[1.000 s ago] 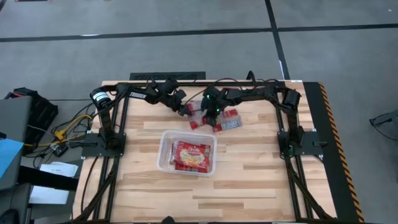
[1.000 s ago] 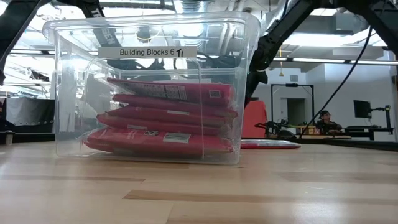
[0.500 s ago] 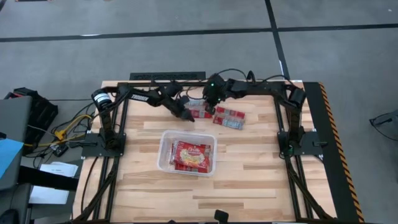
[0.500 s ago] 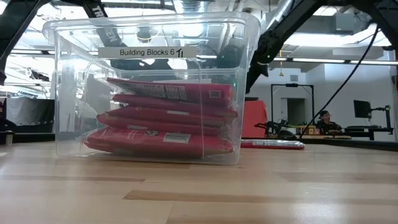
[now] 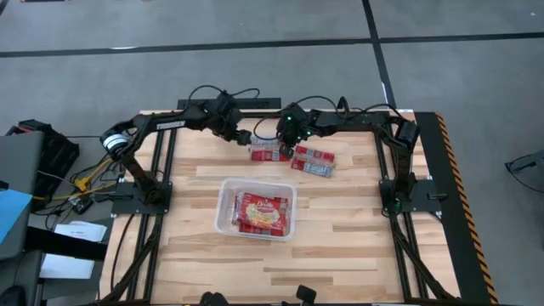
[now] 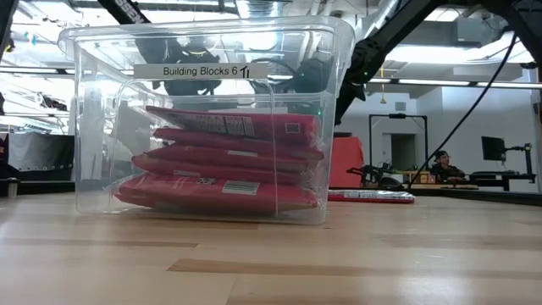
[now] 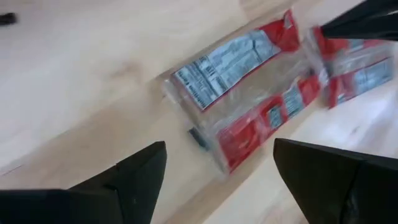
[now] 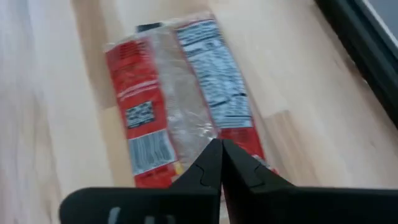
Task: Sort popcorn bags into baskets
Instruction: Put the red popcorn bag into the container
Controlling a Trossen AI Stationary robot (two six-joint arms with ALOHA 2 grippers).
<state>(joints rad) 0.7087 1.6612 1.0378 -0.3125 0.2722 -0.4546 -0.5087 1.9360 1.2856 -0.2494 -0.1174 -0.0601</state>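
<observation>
Two red popcorn bags lie flat on the table's far middle: one (image 5: 265,153), and one (image 5: 313,161) to its right. My left gripper (image 5: 243,136) hangs open above the table, left of the first bag (image 7: 242,93), with nothing between its fingers. My right gripper (image 5: 289,150) is shut, and its tips (image 8: 221,146) stand over that same bag (image 8: 177,99) at one end. The clear tub (image 5: 255,208) sits nearer the table's middle and holds a stack of several bags (image 6: 224,161). My right gripper slants down with its shut tips over one end of the bag (image 8: 186,155), which lies flat on the table. The fingers hide the spot below them, so I cannot tell whether they touch it. My left gripper touches nothing.
Bare wood lies around the tub (image 6: 203,119) on the near, left and right sides. The second bag (image 7: 354,68) lies close beside the first. Cables and boxes (image 5: 51,170) lie off the table's left edge. A person (image 6: 442,165) sits far off in the room.
My left gripper has risen from the bags and drawn back toward the table's far left, still open. My right gripper has come up a little and stayed shut. The two bags now lie flat and mostly uncovered, where both grippers stood over them a second ago.
</observation>
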